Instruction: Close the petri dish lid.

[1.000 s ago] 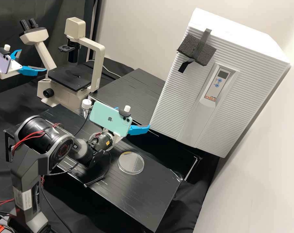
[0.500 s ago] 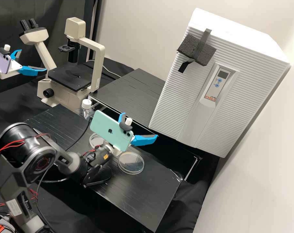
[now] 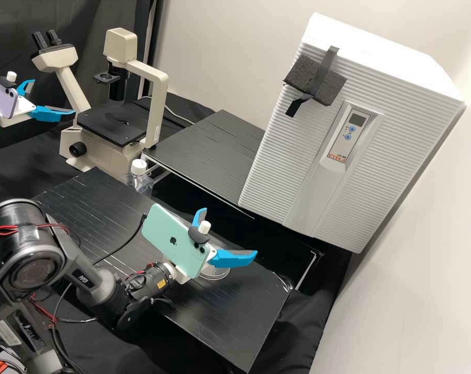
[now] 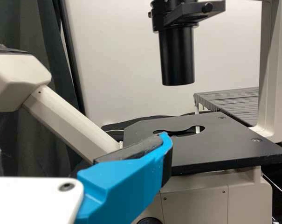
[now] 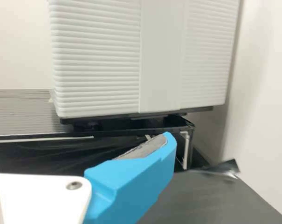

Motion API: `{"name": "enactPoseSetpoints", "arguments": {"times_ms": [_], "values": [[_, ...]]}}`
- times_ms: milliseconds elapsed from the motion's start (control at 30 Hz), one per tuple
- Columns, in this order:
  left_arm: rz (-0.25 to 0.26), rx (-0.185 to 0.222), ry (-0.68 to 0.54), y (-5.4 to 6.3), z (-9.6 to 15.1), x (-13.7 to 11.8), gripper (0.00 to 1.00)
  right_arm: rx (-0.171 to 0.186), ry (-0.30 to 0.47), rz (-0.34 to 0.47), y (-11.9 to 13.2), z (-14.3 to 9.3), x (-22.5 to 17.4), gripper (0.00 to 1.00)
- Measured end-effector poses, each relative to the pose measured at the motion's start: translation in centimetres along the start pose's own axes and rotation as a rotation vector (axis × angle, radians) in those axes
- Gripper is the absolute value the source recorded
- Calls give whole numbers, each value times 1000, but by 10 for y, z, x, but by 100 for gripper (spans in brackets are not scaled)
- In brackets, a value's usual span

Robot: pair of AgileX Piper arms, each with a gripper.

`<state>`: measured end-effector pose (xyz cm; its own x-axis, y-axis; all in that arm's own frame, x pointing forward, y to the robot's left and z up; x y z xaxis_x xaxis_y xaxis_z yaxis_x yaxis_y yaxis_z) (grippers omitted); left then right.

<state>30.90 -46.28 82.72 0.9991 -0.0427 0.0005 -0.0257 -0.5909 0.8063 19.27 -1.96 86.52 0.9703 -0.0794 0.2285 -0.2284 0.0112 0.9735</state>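
Observation:
At the upper left of the high view my left gripper [image 3: 54, 96] stands open with nothing between its fingers, beside the microscope; one blue finger of the left gripper [image 4: 127, 182] shows in the left wrist view. Over the near bench, my right gripper [image 3: 230, 231] is open and empty; the right wrist view has one finger of the right gripper [image 5: 136, 177]. A clear round petri dish [image 3: 214, 271] lies on the bench, largely hidden behind the right gripper and its phone. Whether its lid is on, I cannot tell.
A beige microscope [image 3: 71, 141] stands at the back left, with a clear bottle [image 3: 139, 180] in front of it. The large white incubator [image 3: 277, 156] is behind the bench [image 3: 235, 317] on the right. A cable [image 3: 122, 252] crosses the bench to the right arm's phone.
My right gripper has moved across toward the bench's near side and covers most of the petri dish. A second clear round piece appeared left of it half a second ago. The left arm stayed still.

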Motion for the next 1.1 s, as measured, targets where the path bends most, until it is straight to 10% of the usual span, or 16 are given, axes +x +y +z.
{"name": "enactPoseSetpoints", "arguments": {"times_ms": [1100], "values": [[0,0,0,0,0,0,100,-12,-52,-76,-5,15,-32,100]]}}
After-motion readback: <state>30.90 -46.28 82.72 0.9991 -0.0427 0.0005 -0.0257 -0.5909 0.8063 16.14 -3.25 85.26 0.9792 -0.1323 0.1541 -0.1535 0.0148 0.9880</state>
